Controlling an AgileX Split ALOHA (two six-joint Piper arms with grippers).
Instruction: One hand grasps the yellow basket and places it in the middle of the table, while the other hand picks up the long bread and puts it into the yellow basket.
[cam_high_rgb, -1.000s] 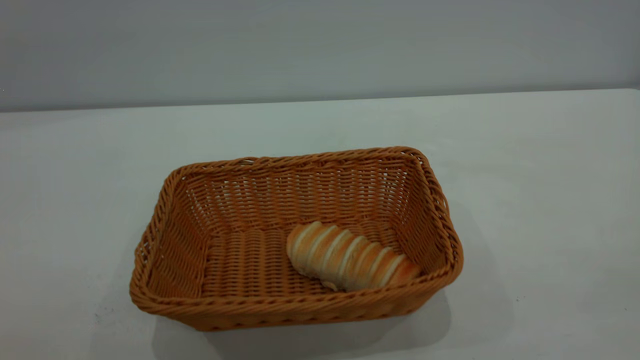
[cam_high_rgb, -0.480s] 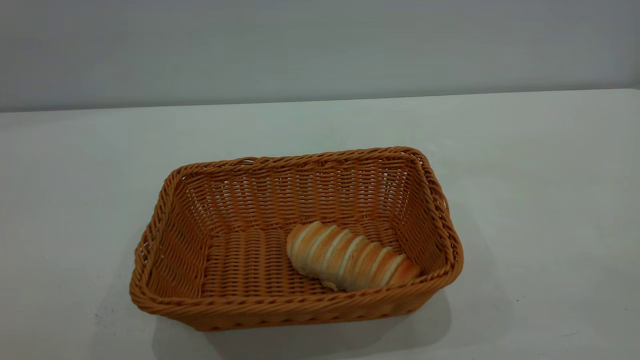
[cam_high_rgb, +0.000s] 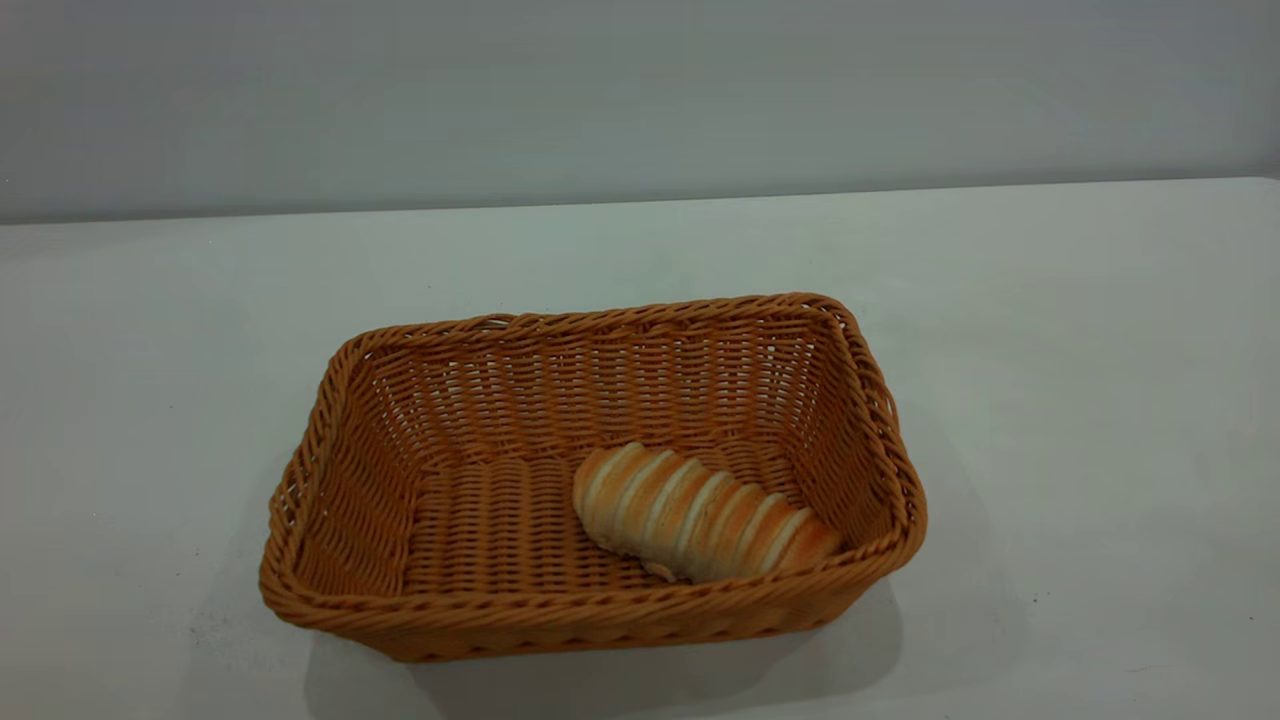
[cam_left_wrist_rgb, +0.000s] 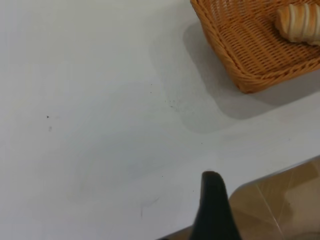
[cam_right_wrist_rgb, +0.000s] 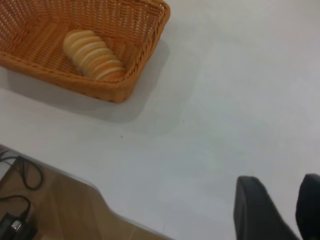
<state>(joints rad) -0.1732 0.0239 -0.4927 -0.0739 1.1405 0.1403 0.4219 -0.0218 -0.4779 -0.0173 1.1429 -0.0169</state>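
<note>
The yellow basket (cam_high_rgb: 600, 318) stands on the white table (cam_high_rgb: 1050, 350), near the middle and toward the front. The long bread (cam_high_rgb: 700, 525) lies inside it on the basket floor, against the right front corner. No gripper shows in the exterior view. In the left wrist view my left gripper (cam_left_wrist_rgb: 212, 200) is over the table's edge, far from the basket (cam_left_wrist_rgb: 240, 55) and bread (cam_left_wrist_rgb: 300, 22). In the right wrist view my right gripper (cam_right_wrist_rgb: 280, 190) is empty over bare table with a gap between its fingers, well away from the basket (cam_right_wrist_rgb: 145, 50) and bread (cam_right_wrist_rgb: 92, 55).
The table's front edge and a wooden floor (cam_left_wrist_rgb: 280, 200) show in both wrist views. Black cables (cam_right_wrist_rgb: 20, 200) lie on the floor below the edge. A plain grey wall stands behind the table. A few dark specks (cam_left_wrist_rgb: 172, 104) mark the tabletop.
</note>
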